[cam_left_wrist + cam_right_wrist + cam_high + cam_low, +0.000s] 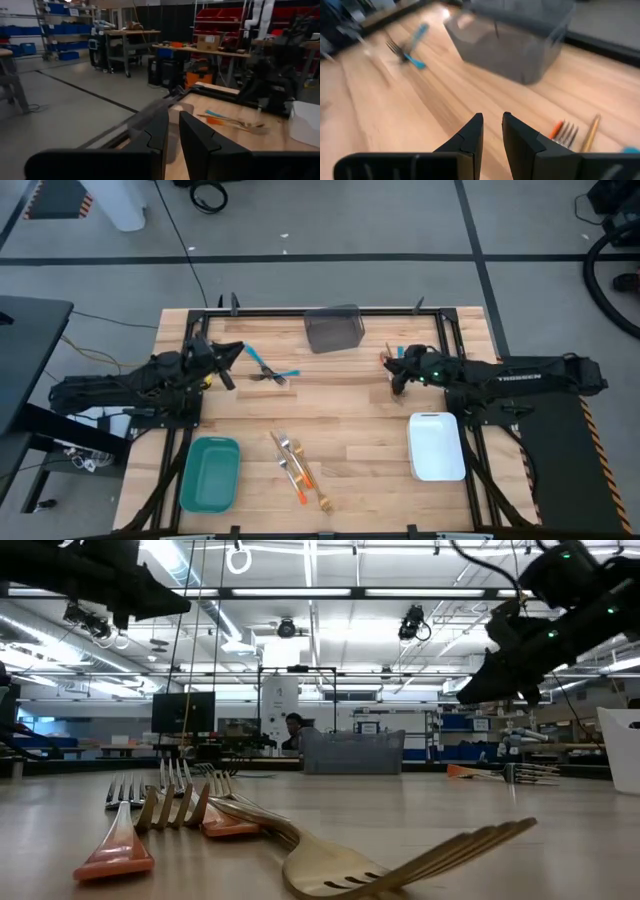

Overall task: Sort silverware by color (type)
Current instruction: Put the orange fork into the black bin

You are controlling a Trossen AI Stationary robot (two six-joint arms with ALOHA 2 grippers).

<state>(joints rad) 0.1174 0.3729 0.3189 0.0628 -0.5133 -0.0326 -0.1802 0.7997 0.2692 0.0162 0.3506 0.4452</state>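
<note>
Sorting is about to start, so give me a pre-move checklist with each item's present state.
1. Left gripper holds nothing, fingers narrowly apart: ok.
2. Right gripper holds nothing, narrow gap: ok.
3. Teal rectangular bin, white rectangular bin and grey rectangular bin on the wooden table, no silverware seen inside: ok.
4. Silverware sorted: not ok; blue-handled pieces lie loose, orange and gold pieces mixed in a pile.
5. Piece count near the right gripper: cannot tell.
</note>
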